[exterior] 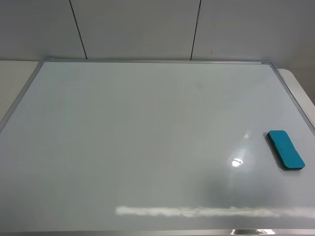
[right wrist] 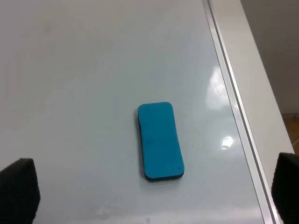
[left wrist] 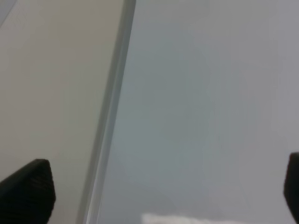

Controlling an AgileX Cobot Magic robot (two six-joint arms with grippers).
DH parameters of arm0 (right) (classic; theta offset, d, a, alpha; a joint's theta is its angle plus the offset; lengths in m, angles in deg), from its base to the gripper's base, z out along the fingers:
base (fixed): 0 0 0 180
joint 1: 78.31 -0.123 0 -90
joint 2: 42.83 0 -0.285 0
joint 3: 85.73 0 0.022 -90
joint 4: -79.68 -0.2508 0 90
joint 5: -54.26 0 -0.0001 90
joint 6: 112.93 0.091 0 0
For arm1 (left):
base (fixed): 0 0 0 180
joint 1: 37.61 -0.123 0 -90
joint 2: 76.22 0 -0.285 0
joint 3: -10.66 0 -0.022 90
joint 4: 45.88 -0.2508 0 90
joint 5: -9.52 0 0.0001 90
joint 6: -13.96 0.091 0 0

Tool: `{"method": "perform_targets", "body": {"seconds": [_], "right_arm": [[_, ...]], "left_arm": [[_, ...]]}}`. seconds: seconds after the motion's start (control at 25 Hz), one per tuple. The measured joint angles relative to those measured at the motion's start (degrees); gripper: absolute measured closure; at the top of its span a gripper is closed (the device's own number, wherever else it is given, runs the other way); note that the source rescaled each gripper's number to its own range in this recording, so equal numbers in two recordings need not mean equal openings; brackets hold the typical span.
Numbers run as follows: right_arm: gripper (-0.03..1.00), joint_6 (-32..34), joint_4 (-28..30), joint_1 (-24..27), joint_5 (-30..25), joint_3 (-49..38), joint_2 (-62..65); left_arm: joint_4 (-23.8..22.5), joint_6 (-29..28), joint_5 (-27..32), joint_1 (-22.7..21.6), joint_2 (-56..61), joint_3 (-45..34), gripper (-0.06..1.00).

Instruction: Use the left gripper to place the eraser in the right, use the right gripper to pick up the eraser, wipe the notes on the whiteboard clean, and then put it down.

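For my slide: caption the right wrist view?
Teal eraser lying flat on the whiteboard, untouched, near its frame.

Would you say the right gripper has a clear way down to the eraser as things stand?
Probably yes. The eraser lies flat on the whiteboard with nothing on or beside it, and the right gripper is open with the eraser in plain view ahead of its fingertips.

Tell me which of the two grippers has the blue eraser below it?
The right gripper: its camera shows the eraser. The left gripper sees bare whiteboard, its frame and the surface beside it.
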Motion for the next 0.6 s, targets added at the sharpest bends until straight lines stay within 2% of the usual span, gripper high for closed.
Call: {"method": "perform_targets", "body": {"seconds": [0.6], "right_arm": [[-0.03, 0.6, 0.0, 0.0, 0.0, 0.0, 0.0]], "left_arm": [[0.0, 0.0, 0.0, 0.0, 0.0, 0.0, -0.06]]}}
